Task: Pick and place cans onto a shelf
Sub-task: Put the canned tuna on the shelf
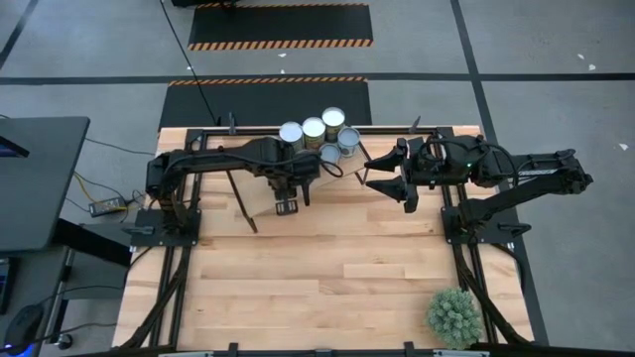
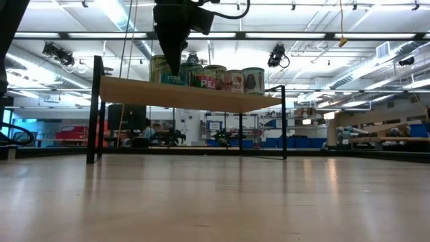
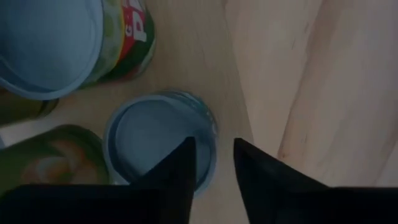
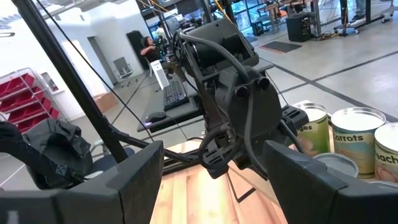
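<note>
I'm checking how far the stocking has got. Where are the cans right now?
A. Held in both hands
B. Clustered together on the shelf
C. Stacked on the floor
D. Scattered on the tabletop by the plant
B: the cans stand bunched together on the shelf, raised above the tabletop.

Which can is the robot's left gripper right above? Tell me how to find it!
Find the tilted wooden shelf at the table's far edge, where a bunch of cans stands. The left gripper hangs over the short can nearest the shelf's edge. Its dull blue-grey top sits lower than its taller neighbours, like the green-labelled can.
</note>
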{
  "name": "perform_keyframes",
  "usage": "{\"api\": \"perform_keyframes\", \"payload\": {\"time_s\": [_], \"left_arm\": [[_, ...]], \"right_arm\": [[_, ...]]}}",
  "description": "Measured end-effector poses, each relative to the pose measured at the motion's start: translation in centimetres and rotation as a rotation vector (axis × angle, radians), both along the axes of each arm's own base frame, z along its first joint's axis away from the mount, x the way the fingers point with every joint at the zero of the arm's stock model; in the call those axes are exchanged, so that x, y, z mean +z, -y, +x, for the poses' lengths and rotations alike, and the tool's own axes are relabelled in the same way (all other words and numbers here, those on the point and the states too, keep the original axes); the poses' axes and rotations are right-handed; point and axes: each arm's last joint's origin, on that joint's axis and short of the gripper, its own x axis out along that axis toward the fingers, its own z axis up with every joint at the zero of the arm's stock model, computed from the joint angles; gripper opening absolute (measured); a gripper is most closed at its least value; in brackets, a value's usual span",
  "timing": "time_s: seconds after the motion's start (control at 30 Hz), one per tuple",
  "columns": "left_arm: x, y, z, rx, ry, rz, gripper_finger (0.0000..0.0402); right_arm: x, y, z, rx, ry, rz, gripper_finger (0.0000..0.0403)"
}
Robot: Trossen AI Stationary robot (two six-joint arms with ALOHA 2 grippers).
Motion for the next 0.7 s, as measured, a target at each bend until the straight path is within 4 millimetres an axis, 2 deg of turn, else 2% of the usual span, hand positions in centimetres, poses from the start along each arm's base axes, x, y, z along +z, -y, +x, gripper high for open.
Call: {"api": "perform_keyframes", "payload": {"time_s": [0.1,0.2,0.37,0.53,0.7], "left_arm": [[0.0,0.0,-0.1,0.019,-0.009,0.023,0.0142],[0.0,0.0,-0.1,0.019,-0.011,0.047,0.0158],[0.1,0.5,0.0,-0.025,-0.023,0.133,0.0157],[0.2,1.1,0.0,-0.092,-0.029,0.109,0.0149],[1.3,1.2,-0.7,-0.108,0.009,0.108,0.0143]], "right_arm": [[0.0,0.0,0.0,0.0,0.0,-0.001,0.0281],[0.0,0.0,0.0,0.0,0.0,-0.005,0.0281],[0.0,0.0,0.0,0.0,0.0,-0.005,0.0281],[0.0,0.0,0.0,0.0,0.0,-0.005,0.0281],[0.0,0.0,0.0,-0.001,0.0,-0.005,0.0281]]}}
